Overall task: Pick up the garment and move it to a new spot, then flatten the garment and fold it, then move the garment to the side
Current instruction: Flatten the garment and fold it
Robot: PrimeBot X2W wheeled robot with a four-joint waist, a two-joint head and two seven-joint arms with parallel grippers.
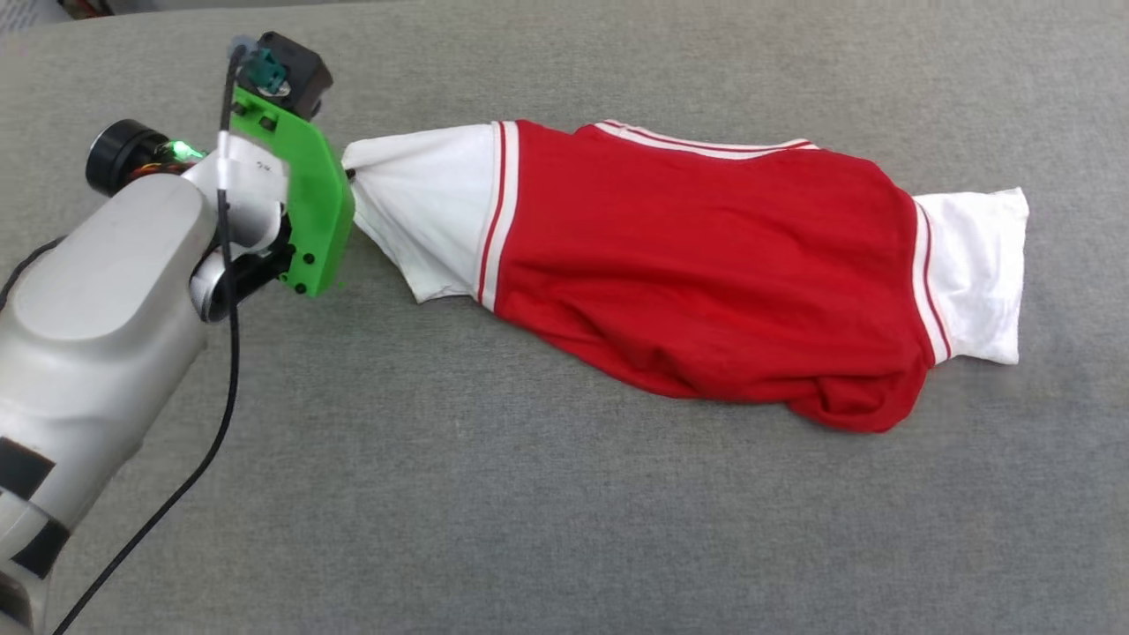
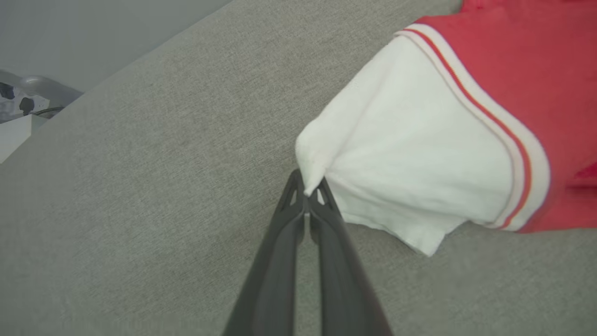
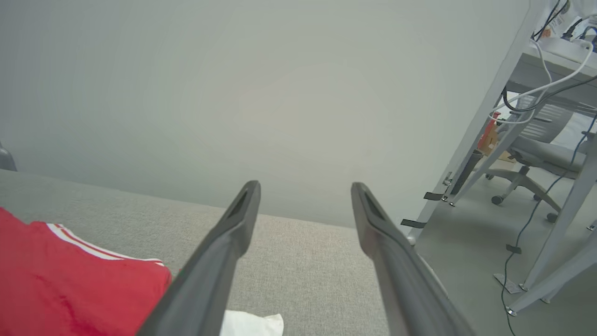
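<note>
The garment (image 1: 697, 265) lies stretched sideways across the grey padded table (image 1: 564, 494), red body in the middle, a white sleeve at each end; its lettering is hidden. My left gripper (image 2: 308, 189) is shut on the tip of the left white sleeve (image 2: 410, 163), pinching the cloth between both fingers. In the head view the left arm's green wrist bracket (image 1: 304, 203) sits right at that sleeve's end (image 1: 423, 212). My right gripper (image 3: 303, 196) hangs open above the table's far right part, with nothing between its fingers; the red body (image 3: 70, 284) and a white sleeve corner (image 3: 252, 324) lie below it.
The table's far edge meets a pale wall (image 3: 280, 93). Beyond the right edge stand desk legs (image 3: 485, 140), an office chair (image 3: 536, 158) and trailing cables (image 3: 527, 224). A black cable (image 1: 225, 388) hangs along my left forearm.
</note>
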